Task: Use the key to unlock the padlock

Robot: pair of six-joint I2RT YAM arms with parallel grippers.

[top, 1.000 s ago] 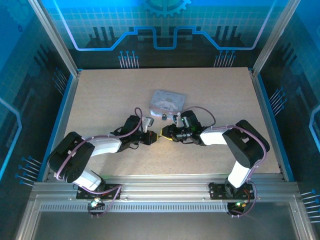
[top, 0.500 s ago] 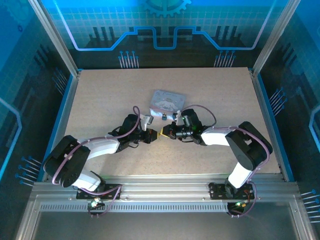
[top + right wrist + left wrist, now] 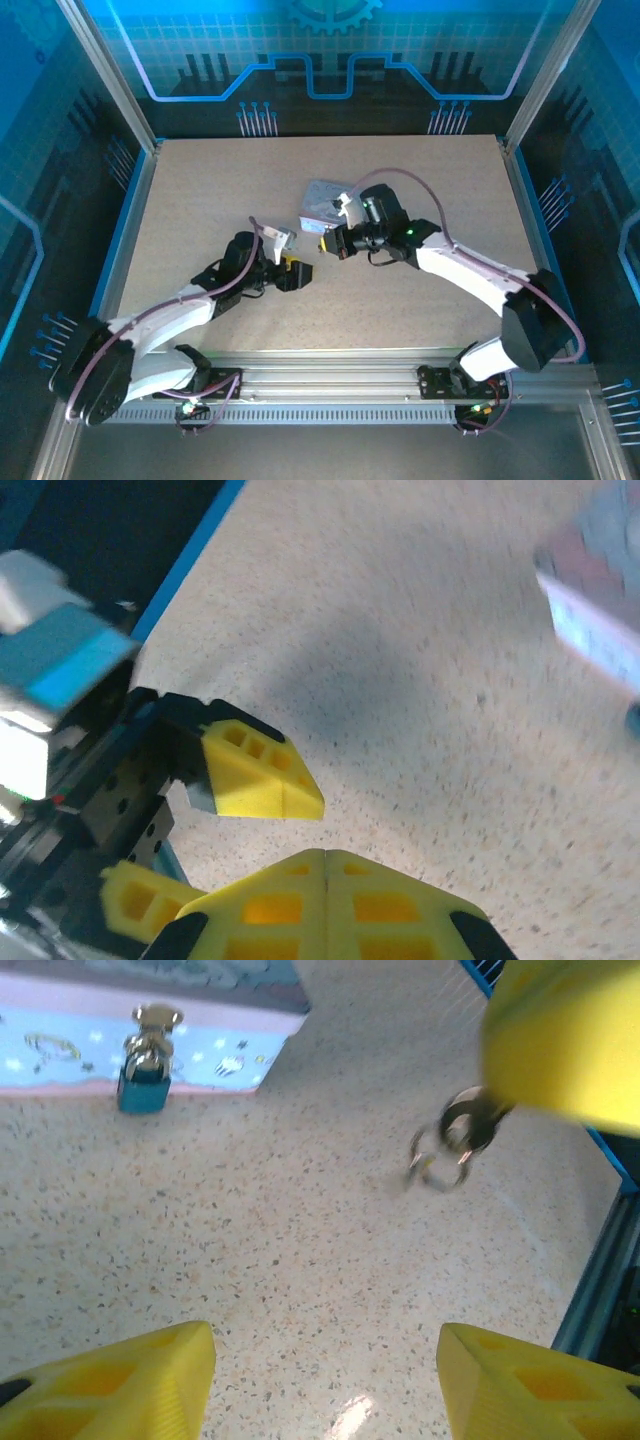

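1. Left claw (image 3: 325, 1360): fingers spread wide with nothing between them, well above the bare surface (image 3: 250, 1260).
2. Right claw (image 3: 325, 865): fingers pressed together, seam closed. In the left wrist view the key (image 3: 465, 1125) and a small ring hang at its tip. I judge the key to be pinched between the pads. The blade is too small and blurred to make out.
3. Padlock (image 3: 145, 1075): ahead of the left claw and off to its left, hanging on the front wall of the tin (image 3: 60, 1050). Its body seems to reach the surface. The shackle looks closed. The keyhole is not seen.
4. Key against padlock: well apart. The key sits ahead and to the right of the left claw, the lock ahead and to the left. In the overhead view the right claw's tip is just beside the tin's near corner. The left claw is near it, with a gap between the two tips.
5. Progress: early.
   - Done: the key is in the right claw.
   - Left: bring the key to the keyhole, seat it, turn it, free the shackle. The frames show none of this begun.
6. Judgement:
   - Nothing steadies the lock. The open left claw is placed to go forward and hold the body.
   - If the keyhole faces down, the lock must be tilted first.
   - Risk: so thin a key may twist or slip in the pads when pushed in.
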